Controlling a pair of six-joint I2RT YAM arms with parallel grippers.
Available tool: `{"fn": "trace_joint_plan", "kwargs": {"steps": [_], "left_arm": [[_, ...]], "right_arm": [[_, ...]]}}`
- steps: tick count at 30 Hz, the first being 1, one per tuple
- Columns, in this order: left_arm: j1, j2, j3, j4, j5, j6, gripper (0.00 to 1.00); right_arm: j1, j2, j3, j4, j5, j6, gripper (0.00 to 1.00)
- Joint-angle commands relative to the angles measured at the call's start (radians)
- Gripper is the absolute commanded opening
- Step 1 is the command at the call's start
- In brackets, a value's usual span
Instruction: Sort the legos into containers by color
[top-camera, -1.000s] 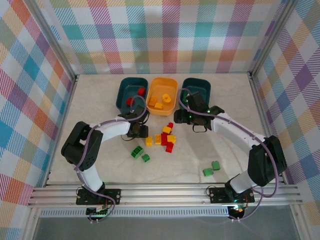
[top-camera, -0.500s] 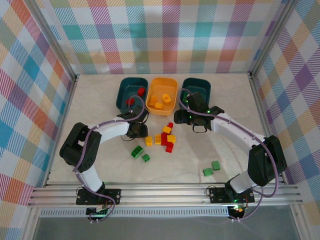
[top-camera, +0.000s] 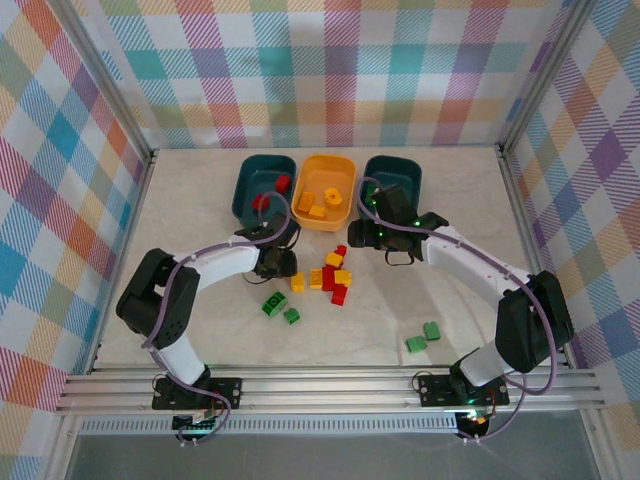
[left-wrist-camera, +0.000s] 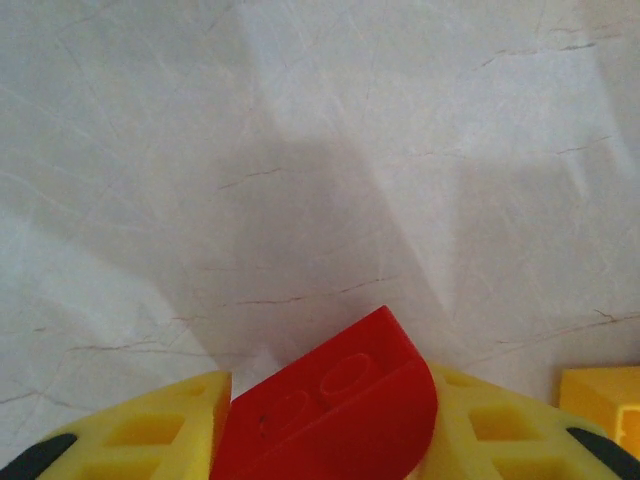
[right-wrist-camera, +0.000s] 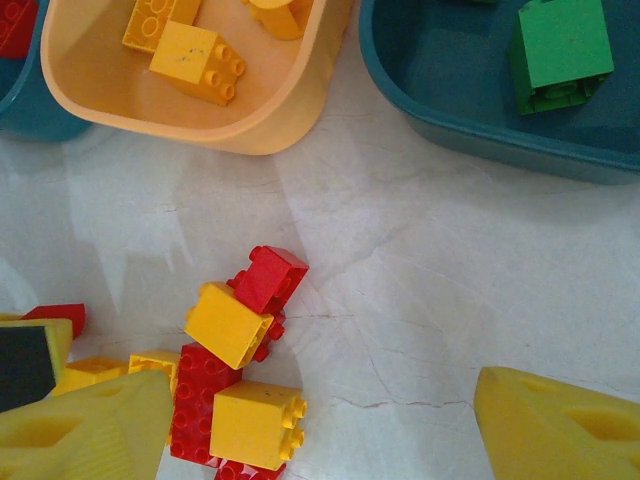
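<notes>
Left jaws around brick (left-wrist-camera: 330, 410) (marbled table (left-wrist-camera: 300, 150))

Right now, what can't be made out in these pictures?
- Left wrist view: the red brick between the left fingers is cut off by the bottom edge.
- Top view: the right arm covers part of the right teal tub, so its contents cannot be counted.
- Right wrist view: the brick pile runs off the bottom edge and partly behind the right fingers.
</notes>
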Motion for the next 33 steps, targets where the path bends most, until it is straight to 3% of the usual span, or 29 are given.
{"fn": "trace_joint_plan", "kwargs": {"steps": [1,9,14,23,31,33], "left_arm": [[-0.004,-0.041,0.047,-0.048,-0.032,-0.003,0.38],[0.014,-0.007,0.170,-0.099,-0.069,0.018,0.38],[0.099,0.063,0.342,-0.158,-0.062,0.038,0.38],[0.294,0.355,0.700,-0.223,0.031,0.039,0.39],[0.331,0.625,1.081,-0.372,0.076,0.101,0.43],[0.335,0.667,1.153,-0.407,0.092,0.105,0.51]], "right_arm": [[-0.004,-0.026,-0.017,0.001,-0.010,0.016,0.79],[-0.005,-0.038,-0.021,-0.007,-0.003,0.011,0.79],[-0.005,-0.061,-0.023,-0.021,0.011,-0.002,0.80],[-0.006,-0.095,-0.062,-0.019,-0.027,0.016,0.80],[-0.009,-0.162,-0.076,-0.086,0.007,-0.004,0.83],[-0.010,-0.183,-0.083,-0.118,0.014,-0.005,0.85]]}}
